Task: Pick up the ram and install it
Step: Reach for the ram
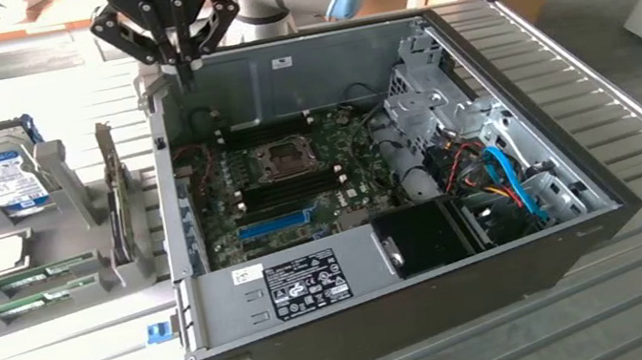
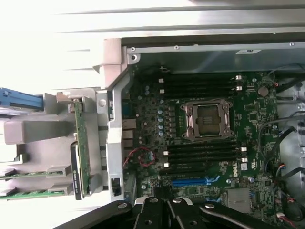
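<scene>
Two green ram sticks (image 1: 34, 277) lie on edge in a grey holder (image 1: 8, 321) on the table at the exterior view's left, outside the open computer case (image 1: 358, 329). The wrist view shows the same ram sticks (image 2: 33, 174) beside the case wall. My gripper (image 1: 184, 66) hangs above the case's far left corner, well away from the sticks. Its fingers are shut with nothing between them. Seen from the wrist, the shut gripper (image 2: 165, 191) is over the motherboard (image 2: 248, 109), near the black memory slots (image 2: 200, 152).
A green upright card (image 1: 119, 202) stands in the holder between the ram and the case. A hard drive (image 1: 4, 172) stands behind it. Inside the case are the CPU socket (image 1: 287, 154), a blue slot (image 1: 274, 223), cables (image 1: 502, 180) and a drive cage (image 1: 422, 87).
</scene>
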Available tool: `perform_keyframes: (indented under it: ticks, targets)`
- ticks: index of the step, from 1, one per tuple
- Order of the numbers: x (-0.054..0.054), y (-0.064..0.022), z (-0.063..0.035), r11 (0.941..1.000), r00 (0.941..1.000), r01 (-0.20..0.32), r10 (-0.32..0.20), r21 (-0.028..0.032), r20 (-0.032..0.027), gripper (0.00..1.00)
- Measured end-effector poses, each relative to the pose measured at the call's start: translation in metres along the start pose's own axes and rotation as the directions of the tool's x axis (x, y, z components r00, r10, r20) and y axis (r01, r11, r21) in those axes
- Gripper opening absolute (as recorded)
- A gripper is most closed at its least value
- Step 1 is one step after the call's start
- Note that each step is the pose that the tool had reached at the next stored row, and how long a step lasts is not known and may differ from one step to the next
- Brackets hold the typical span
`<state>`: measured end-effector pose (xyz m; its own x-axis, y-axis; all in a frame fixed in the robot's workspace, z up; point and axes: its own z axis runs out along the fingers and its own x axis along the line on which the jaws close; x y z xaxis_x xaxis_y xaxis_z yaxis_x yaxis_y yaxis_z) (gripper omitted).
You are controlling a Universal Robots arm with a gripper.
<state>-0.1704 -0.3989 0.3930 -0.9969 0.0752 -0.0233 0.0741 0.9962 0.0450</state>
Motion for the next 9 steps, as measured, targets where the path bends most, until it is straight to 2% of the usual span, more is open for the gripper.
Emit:
perform_keyframes:
  ticks: [9]
  targets:
    - [0.015, -0.0011, -0.0003, 1.0000, 1.0000, 0.000, 0.000, 0.0000, 0.0000, 0.11]
